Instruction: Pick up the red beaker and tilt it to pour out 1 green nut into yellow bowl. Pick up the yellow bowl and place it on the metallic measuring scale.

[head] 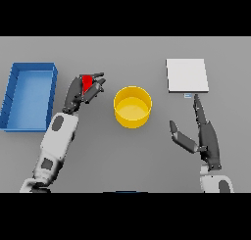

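Grey table (122, 156), red beaker (87, 82) wrapped in left hand (83, 89) beside yellow bowl (132, 107); right hand (203, 133) spread, empty.

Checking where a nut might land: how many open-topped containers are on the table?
2 in plain view: the blue tray at far left and the yellow bowl at centre. The left hand partly hides the red beaker.

A red beaker (87, 82) shows between the dark fingers of the left hand (81, 92); a plain yellow bowl (132, 107), a blue tray (29, 96) and a pale metallic scale (187, 75) sit on the uniform grey table (127, 156). The right hand (206, 138) is dark, the forearms white and grey.
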